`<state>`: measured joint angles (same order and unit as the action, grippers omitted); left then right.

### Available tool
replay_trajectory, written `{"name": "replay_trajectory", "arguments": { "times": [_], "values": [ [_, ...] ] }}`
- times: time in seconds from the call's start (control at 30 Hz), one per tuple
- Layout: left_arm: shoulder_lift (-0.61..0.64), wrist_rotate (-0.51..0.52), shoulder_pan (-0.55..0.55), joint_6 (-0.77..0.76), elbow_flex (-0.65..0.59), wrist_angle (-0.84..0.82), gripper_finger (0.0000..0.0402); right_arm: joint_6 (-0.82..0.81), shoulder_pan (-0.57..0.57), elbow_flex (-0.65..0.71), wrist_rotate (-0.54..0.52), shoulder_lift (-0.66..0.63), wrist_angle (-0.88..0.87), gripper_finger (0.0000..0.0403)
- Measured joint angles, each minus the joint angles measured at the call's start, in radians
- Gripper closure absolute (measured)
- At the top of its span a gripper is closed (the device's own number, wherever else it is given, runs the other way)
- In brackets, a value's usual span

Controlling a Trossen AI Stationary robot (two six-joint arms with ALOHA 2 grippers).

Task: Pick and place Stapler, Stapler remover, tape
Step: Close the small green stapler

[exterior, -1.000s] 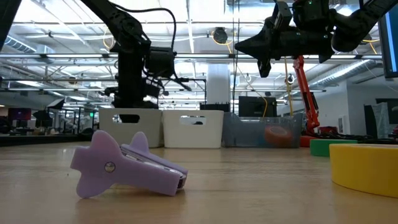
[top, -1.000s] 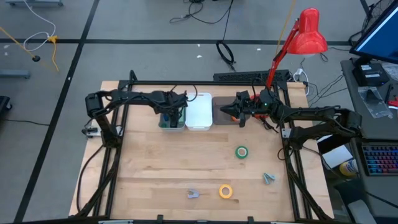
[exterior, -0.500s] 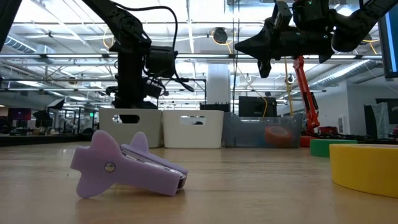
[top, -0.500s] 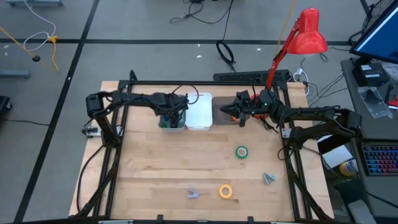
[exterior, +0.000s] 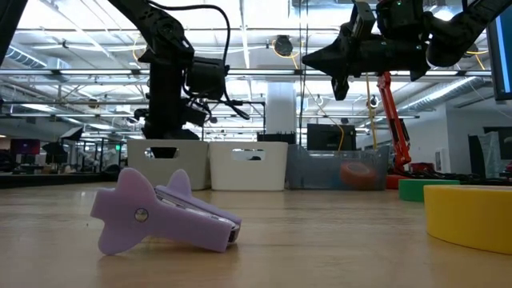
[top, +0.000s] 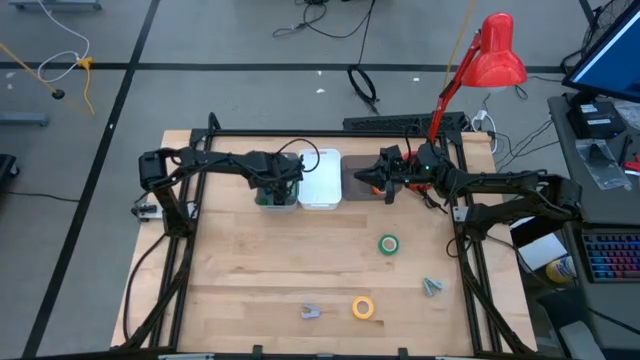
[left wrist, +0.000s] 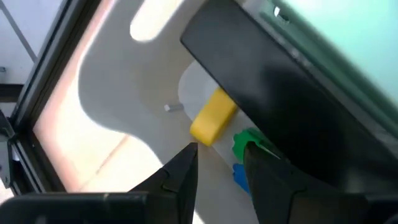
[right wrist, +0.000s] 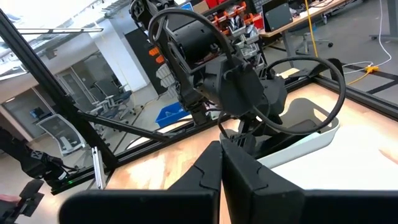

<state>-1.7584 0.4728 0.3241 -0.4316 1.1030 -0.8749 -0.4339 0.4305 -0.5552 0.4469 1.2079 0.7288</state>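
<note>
My left gripper (top: 272,190) hangs open over the left white bin (top: 277,203); in its wrist view the open fingers (left wrist: 221,158) stand above a black stapler (left wrist: 280,106) and small yellow (left wrist: 212,117), green (left wrist: 247,140) and blue (left wrist: 240,175) items lying in that bin. My right gripper (top: 385,183) is shut and empty, raised over the grey bin (top: 362,170). The green tape (top: 388,244) and yellow tape (top: 363,307) lie flat on the table. A purple staple remover (exterior: 160,212) rests on its side near the yellow roll, and a grey-green one (top: 432,287) lies further right.
A middle white bin (top: 321,180) stands between the two others along the far edge. An orange thing (exterior: 356,174) shows through the grey bin's wall. A black frame (top: 330,132) rings the table, and a red lamp (top: 495,50) stands behind the far right corner.
My left gripper has drifted a little toward the table's near edge above the left white bin. Nothing on the table has moved.
</note>
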Motion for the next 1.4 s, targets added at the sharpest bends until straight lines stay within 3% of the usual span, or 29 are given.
{"name": "replay_trajectory", "arguments": {
  "times": [0.3,0.6,1.4],
  "values": [
    [0.007,0.023,0.001,0.003,0.056,-0.040,0.0271,0.000,0.000,0.000,0.000,0.000,0.000,0.0403],
    [0.007,-0.035,-0.002,-0.026,0.056,-0.076,0.0271,0.000,0.000,0.000,0.000,0.000,0.000,0.0403],
    [-0.008,-0.001,-0.030,0.042,0.034,-0.067,0.0271,-0.010,0.000,0.000,0.003,0.000,0.001,0.0403]
  ]
}}
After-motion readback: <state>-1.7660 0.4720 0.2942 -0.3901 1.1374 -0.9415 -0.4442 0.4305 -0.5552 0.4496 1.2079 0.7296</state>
